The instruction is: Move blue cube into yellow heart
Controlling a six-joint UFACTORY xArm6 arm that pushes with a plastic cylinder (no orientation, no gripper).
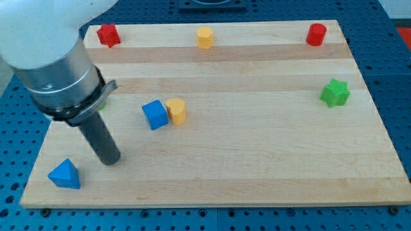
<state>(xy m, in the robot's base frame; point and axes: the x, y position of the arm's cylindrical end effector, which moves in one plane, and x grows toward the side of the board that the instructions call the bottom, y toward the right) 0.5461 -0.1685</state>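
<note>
Near the view's lower left, my tip [111, 160] rests on the wooden board [257, 167]; it is a bare dark rod with nothing to open or close, and it holds nothing and touches no block. Just below and to the left of the tip, close to the board's lower left corner, lies a blue triangular block [65, 174], a little apart from the rod. Up and to the right of the tip sits the blue cube [154, 115], clearly apart from the rod. Touching the cube's right side stands a yellow block [176, 111] whose shape I cannot make out for certain. Partly hidden behind the arm's grey cylinder, a sliver of a green block [103, 103] shows at the left. Along the board's top edge stand a red star-like block [108, 35] at the left, a second yellow block [205, 38] near the middle, and a red cylinder [316, 34] at the right. Well apart, near the right edge, sits a green star-shaped block [334, 93].
</note>
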